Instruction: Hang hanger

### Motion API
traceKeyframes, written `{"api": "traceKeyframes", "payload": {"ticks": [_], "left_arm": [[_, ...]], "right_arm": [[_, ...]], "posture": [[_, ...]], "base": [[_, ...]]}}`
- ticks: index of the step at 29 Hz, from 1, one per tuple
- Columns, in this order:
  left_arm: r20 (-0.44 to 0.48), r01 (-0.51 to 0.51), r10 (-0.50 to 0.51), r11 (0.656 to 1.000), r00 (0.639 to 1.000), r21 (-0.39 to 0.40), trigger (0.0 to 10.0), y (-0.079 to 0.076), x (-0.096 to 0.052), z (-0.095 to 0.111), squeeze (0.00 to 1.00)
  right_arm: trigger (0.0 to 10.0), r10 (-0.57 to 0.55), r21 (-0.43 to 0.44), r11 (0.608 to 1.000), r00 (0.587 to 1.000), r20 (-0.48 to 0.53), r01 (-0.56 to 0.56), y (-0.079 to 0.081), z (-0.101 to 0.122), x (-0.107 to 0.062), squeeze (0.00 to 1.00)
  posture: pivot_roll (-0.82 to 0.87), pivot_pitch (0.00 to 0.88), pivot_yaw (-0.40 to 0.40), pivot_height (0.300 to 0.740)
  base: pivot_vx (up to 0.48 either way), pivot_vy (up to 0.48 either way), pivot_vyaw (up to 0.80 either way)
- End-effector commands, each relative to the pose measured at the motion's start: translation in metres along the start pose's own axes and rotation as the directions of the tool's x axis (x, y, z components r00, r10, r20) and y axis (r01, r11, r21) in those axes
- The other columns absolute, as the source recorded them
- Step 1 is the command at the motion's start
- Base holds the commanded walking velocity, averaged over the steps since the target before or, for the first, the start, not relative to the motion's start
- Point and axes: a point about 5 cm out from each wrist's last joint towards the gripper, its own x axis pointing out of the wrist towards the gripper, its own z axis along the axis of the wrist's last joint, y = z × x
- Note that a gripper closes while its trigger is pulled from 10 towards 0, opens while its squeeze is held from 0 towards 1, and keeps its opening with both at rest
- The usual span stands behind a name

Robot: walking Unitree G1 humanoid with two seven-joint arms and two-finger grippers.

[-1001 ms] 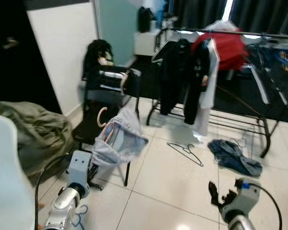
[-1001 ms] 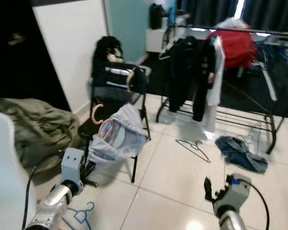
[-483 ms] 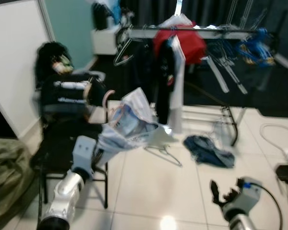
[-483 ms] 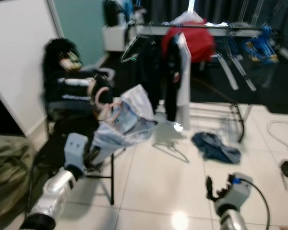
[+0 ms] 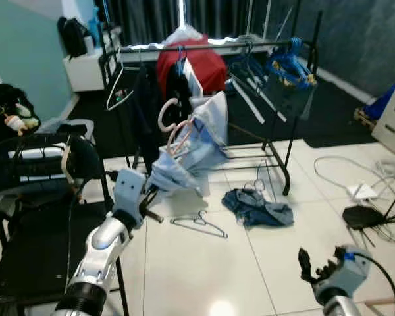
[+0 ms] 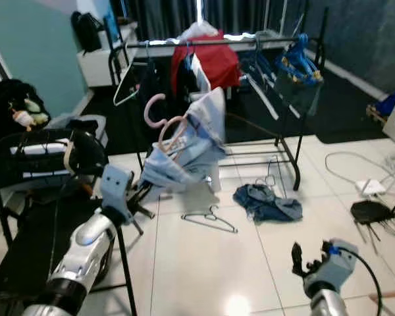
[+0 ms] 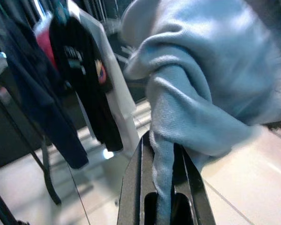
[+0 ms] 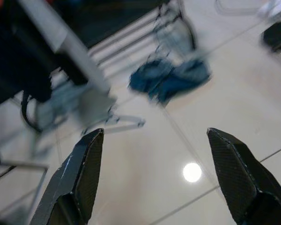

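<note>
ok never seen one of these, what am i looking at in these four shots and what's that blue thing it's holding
It is a humanoid robot in a home. Two pictures come from cameras in its head, two from cameras on its wrists. The left gripper is shut on a light blue garment that hangs on a pink hanger, raised toward the clothes rack. The right gripper is open, low over the tiled floor. On the floor lie a wire hanger and a dark blue cloth. A black chair stands beside the left arm.

Head pair looking forward and down from standing height, clothes rack [image 5: 250, 49] far at 12 o'clock. Left wrist close along fingers [image 7: 133, 187] into pale blue cloth [image 7: 201, 84]. Right wrist low over floor tiles [image 8: 145, 187], sharing the blue heap [image 8: 171, 79].
</note>
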Motion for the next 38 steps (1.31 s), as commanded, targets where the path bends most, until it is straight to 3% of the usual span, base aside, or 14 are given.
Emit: {"api": "traceKeyframes", "payload": {"ticks": [1,13,38], "left_arm": [[-0.007,0.024,-0.024,1.0,1.0,0.008,10.0,-0.004,0.001,0.001,0.0],[-0.011,0.064,-0.064,0.998,0.998,0.017,10.0,-0.014,0.003,0.006,0.0],[0.039,0.118,-0.118,0.993,0.992,0.015,10.0,-0.027,0.014,0.033,0.0]], "right_arm": [[10.0,-0.001,-0.012,1.0,1.0,0.004,0.001,-0.002,0.002,0.001,0.0],[10.0,0.004,-0.005,1.0,1.0,-0.008,-0.004,-0.003,0.0,0.001,0.0],[10.0,0.003,-0.011,1.0,1.0,-0.008,-0.003,-0.005,-0.001,0.001,0.0]], "posture": [[-0.13,0.0,0.061,0.71],[-0.13,0.0,0.06,0.71],[-0.13,0.0,0.061,0.71]], "base": [[0.322,0.0,0.0],[0.321,0.0,-0.57],[0.321,0.0,0.0]]}}
